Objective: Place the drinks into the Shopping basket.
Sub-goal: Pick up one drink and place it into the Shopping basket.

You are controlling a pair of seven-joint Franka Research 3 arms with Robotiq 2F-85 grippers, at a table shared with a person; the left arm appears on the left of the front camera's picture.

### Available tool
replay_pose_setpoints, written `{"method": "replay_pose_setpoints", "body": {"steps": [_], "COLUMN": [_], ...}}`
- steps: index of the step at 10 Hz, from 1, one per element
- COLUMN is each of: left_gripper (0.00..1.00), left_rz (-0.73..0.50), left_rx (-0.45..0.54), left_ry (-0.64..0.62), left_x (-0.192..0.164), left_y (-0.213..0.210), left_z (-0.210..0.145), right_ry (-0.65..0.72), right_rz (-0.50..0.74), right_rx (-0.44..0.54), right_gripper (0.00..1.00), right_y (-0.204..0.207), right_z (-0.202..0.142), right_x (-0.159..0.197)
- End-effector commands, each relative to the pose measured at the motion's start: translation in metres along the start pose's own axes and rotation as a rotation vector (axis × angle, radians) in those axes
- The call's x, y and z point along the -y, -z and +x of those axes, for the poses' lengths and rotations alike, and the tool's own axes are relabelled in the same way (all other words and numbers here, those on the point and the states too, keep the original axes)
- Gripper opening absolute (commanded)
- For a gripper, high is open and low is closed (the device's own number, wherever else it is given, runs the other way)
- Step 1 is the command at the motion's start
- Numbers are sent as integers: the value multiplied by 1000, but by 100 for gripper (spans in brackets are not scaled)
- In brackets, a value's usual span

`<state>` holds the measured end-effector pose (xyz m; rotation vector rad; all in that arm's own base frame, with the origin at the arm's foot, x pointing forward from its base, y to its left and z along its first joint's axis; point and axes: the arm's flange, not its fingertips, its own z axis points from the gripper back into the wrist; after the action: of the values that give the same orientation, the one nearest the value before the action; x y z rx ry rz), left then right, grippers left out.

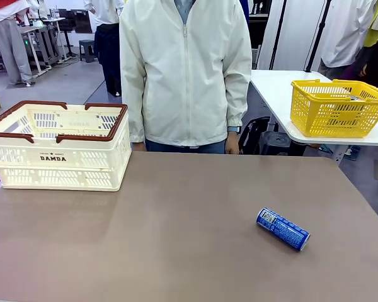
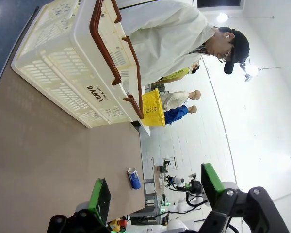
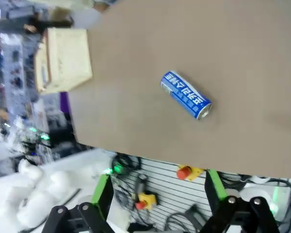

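A blue drink can point(image 1: 283, 228) with white lettering lies on its side on the brown table, toward the right front. The right wrist view looks down on this can point(image 3: 185, 95), well beyond my open right gripper point(image 3: 157, 189), whose green pads have nothing between them. The cream-white Shopping basket point(image 1: 60, 165) with brown rim and handles stands at the table's far left. In the left wrist view the basket point(image 2: 68, 73) is close ahead and the can point(image 2: 133, 178) is small and far off. My left gripper point(image 2: 155, 191) is open and holds nothing.
A person in a cream jacket point(image 1: 186, 69) stands at the far edge, arms down. A yellow mesh basket point(image 1: 337, 107) sits on a separate white table at the right. The brown tabletop point(image 1: 176, 233) stretches bare between basket and can.
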<state>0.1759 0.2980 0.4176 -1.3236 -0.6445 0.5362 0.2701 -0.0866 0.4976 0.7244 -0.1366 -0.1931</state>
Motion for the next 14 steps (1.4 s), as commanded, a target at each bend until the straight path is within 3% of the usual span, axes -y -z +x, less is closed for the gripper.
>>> {"method": "replay_pose_setpoints", "body": {"steps": [1,3,7,8,9,11,12,14], "left_gripper": [100,100,100,100,100,100,100,100], "left_rz": [-6,-6,-6,-6,-6,-6,-6,-6], "left_rx": [-8,-8,-8,-8,-8,-8,-8,-8], "left_ry": [2,2,2,2,2,2,2,2], "left_x": [3,3,3,3,3,3,3,3], "left_y": [-2,-2,-2,-2,-2,-2,-2,-2], "left_z": [-1,-1,-1,-1,-1,-1,-1,-1], "right_ry": [-152,-95,-126,-116,-145,-146,-580,-1049], "right_rz": [-259,-416,-584,-602,-564,-599,-408,-292], "right_rx": [-89,-54,-17,1,-67,-57,-412,-748], "right_gripper": [100,100,100,100,100,100,100,100], "right_y": [89,158,222,224,206,218,211,225], "right_z": [14,12,-11,-13,41,40,31,16], "right_x": [-18,-34,-40,-35,-80,-81,-74,-68]}}
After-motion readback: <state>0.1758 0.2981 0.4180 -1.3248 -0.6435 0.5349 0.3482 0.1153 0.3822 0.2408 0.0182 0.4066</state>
